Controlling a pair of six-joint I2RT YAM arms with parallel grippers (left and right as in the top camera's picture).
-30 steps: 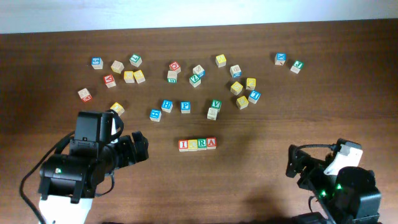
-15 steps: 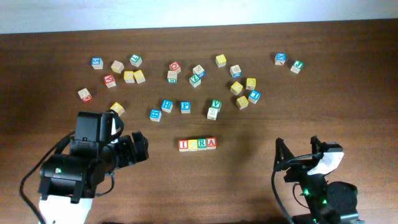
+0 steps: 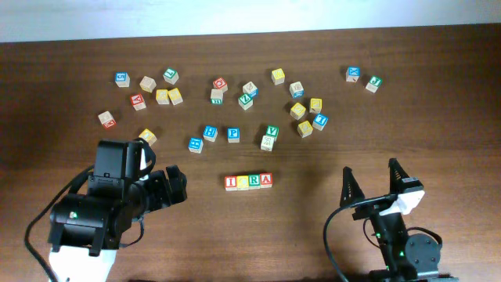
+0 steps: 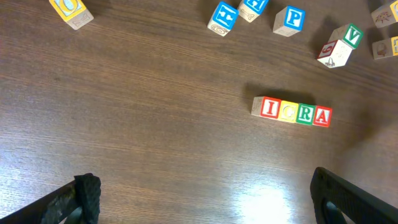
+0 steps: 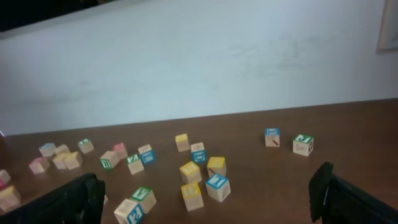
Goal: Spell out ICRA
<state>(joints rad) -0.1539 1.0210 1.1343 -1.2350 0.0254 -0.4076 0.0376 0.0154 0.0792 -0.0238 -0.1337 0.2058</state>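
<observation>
ICRA row [image 3: 249, 182] is sitting mid-frame on the counter [image 3: 313, 235], four blocks touching in a line, though I am struggling to read the second letter. My left end effector [image 4: 203, 180] is hanging wide and empty at lower left, and the right end effector [image 3: 371, 182] is wide and empty at lower right. Both are well apart from the row, I am judging so nothing nudges it.

A dark wooden table [image 3: 352, 149] carries a touching row of four letter blocks [image 3: 249, 182], with loose blocks [image 3: 233, 134] scattered beyond.
</observation>
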